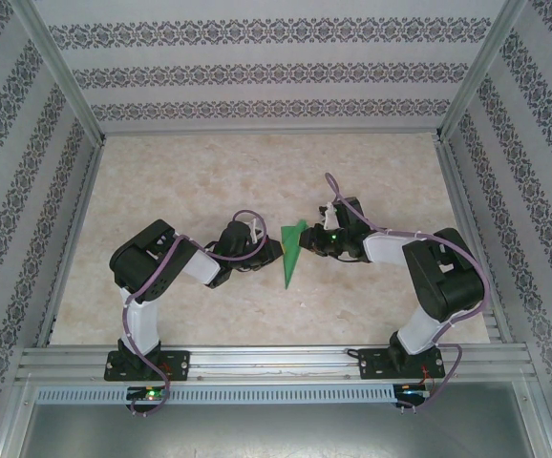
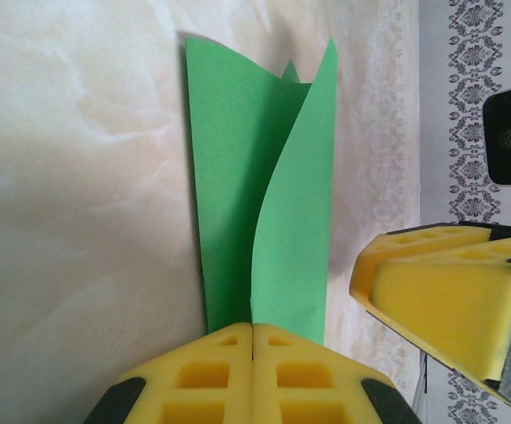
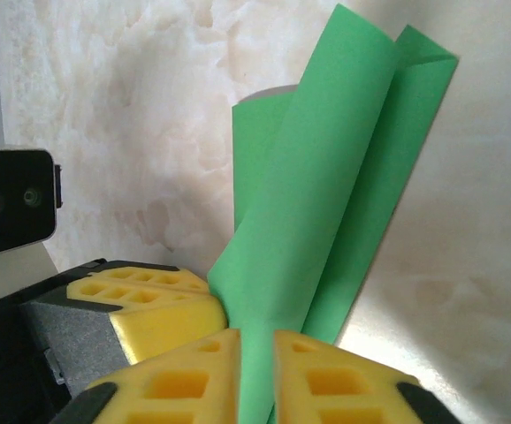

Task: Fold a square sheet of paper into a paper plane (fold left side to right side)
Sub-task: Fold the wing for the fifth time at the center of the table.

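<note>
- Spotted the paper sheet (image 1: 292,253) dead centre of the top view, already folded down to a slim green wedge, point toward the bottom of the frame.
- Left gripper (image 2: 253,340): clenched tight at the bottom centre of the left wrist view, with the sheet's near edge running right into the seam, so apparently pinching it.
- Right gripper (image 3: 257,340): bottom centre of the right wrist view, still closing on a strip of green between its fingers.
- Feather-light and floppy, judging by the top flap curling up off the layer beneath instead of lying flat.
- Probably slick in a foam grip too, and easy to crumple or tear if tugged from both ends.
- Best to grab at a loose edge or corner, never mid-crease, then press flat along the fold.
</note>
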`<state>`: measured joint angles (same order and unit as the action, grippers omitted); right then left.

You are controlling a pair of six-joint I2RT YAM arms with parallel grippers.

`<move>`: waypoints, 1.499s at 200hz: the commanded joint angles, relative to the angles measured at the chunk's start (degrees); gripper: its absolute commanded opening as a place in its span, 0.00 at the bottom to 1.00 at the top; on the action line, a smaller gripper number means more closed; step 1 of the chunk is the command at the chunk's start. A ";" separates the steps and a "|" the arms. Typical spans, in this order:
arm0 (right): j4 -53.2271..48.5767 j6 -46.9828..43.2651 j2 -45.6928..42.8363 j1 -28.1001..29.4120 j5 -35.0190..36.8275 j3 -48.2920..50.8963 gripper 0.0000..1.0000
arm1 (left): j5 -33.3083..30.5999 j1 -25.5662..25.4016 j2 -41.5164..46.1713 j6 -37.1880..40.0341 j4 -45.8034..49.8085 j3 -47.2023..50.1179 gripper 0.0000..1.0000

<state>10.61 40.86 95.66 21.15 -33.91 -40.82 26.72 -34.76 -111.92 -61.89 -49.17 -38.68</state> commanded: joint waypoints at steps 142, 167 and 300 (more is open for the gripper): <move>-4.97 -3.68 6.38 1.53 1.47 -6.42 0.08 | -3.18 0.40 -4.36 1.33 5.40 0.82 0.00; -5.25 -3.86 6.52 1.45 1.83 -6.38 0.07 | -3.25 0.41 -4.45 1.23 5.82 0.66 0.00; -4.91 -4.12 6.82 1.35 1.48 -6.03 0.07 | -3.12 0.66 -5.15 0.82 5.51 0.61 0.00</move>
<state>6.20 37.69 102.94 22.02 -32.58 -46.15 26.74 -34.76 -112.68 -62.35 -49.30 -39.40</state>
